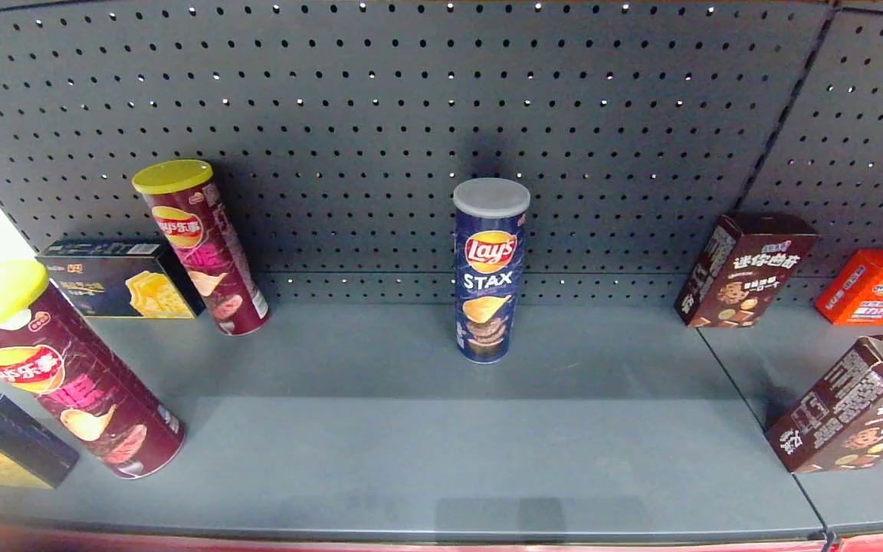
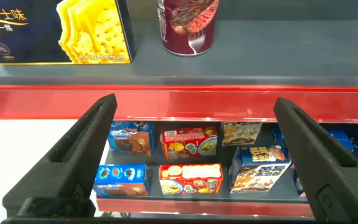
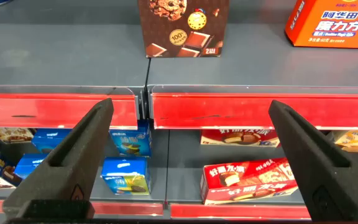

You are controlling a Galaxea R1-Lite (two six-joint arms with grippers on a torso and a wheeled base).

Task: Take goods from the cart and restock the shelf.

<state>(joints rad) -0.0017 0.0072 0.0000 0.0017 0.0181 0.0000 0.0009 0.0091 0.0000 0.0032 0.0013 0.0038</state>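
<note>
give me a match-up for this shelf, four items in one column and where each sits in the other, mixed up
Things
1. blue can
2. orange box
3. front maroon can
4. rear brown box

Places
a. far right, at the back
b. far left, near the front edge
c. centre, upright
d. right of centre, at the back

Pairs: 1-c, 2-a, 3-b, 4-d
</note>
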